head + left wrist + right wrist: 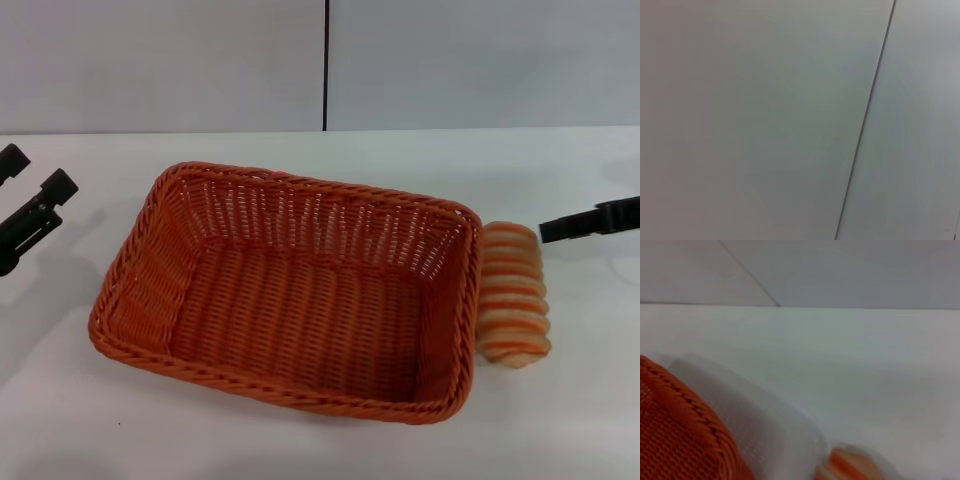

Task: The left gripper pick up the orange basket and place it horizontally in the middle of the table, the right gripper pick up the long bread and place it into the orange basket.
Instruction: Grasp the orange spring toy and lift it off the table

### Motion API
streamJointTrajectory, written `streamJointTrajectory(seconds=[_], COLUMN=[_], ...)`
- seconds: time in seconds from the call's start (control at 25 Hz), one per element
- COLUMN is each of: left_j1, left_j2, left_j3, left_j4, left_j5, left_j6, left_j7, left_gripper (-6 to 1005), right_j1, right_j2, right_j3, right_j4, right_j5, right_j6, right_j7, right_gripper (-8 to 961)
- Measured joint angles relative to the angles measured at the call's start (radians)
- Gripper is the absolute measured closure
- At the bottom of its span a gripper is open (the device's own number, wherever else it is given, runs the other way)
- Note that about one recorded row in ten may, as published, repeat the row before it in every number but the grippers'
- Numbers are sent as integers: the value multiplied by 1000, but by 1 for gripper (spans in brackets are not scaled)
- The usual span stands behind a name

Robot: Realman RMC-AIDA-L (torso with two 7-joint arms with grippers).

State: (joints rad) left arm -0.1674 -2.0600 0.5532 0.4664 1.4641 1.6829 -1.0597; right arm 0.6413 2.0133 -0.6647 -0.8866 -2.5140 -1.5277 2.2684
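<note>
Left pincer at the bench's left edge, fingers spread, holding nothing, well apart from the basket. Right pincer near the right edge, close above the bread; spread cannot be told. One orange basket mid-bench, empty. One long bread just beside its right wall.

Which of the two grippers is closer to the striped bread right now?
The right gripper, reaching in from the table's right side just beyond the long bread. The left gripper sits far off, past the orange basket's opposite end.
</note>
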Motion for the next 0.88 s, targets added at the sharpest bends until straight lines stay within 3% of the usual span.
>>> streamJointTrajectory(seconds=[0.32, 0.8, 0.88], left_j1=[7, -1, -6], left_j2=[0, -1, -1], left_j3=[-3, -12, -14], left_j4=[-11, -12, -12], left_j5=[-10, -11, -11], left_j6=[14, 12, 12], left_j7=[8, -1, -2], left_gripper=[172, 172, 172], right_j1=[58, 81, 82], right_j2=[-4, 12, 13], right_j3=[-21, -39, -39], right_j4=[134, 189, 193], right_j5=[-2, 3, 4], right_j6=[93, 136, 141], right_j7=[-50, -80, -82], right_gripper=[438, 439, 499])
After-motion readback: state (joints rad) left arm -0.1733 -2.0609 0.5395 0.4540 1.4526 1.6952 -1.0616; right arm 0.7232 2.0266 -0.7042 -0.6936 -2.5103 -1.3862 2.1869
